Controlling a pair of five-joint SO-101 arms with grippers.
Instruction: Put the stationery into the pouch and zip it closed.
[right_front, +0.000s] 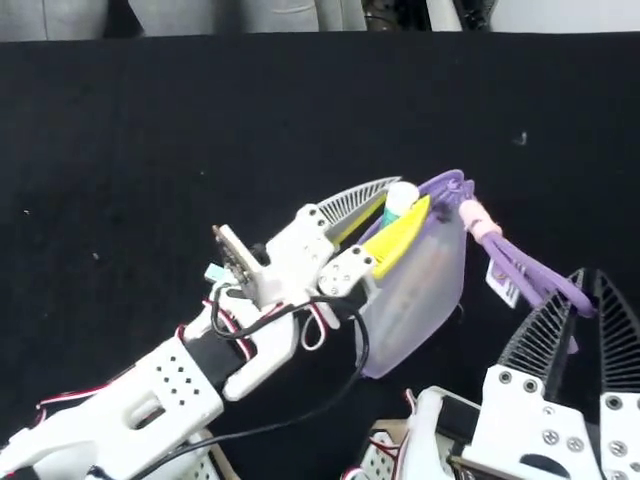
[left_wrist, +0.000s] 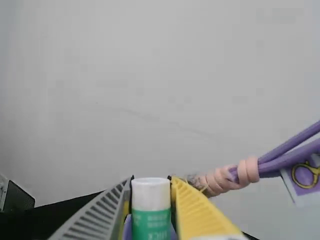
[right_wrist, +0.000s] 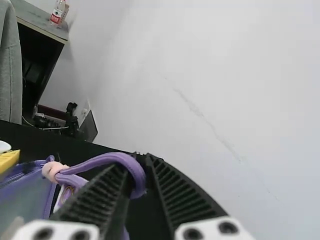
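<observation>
A translucent purple pouch (right_front: 420, 290) hangs tilted above the black table, mouth toward the far side. A green-and-white glue stick (right_front: 401, 199) stands at its mouth. My left gripper (right_front: 409, 193) is shut on that glue stick (left_wrist: 150, 205) between a grey and a yellow finger (left_wrist: 200, 215). The pouch's purple strap (right_front: 525, 270) with pink beads (left_wrist: 225, 177) runs to the right. My right gripper (right_front: 590, 282) with black ribbed fingers is shut on the strap's loop (right_wrist: 107, 161). The pouch body (right_wrist: 25, 195) lies beside the left gripper. Whatever else the pouch holds is hard to make out.
The black cloth table (right_front: 150, 150) stretches open to the left and far side. A white paper tag (right_front: 503, 283) dangles from the strap. Black and red cables (right_front: 300, 400) trail along the left arm near the front edge.
</observation>
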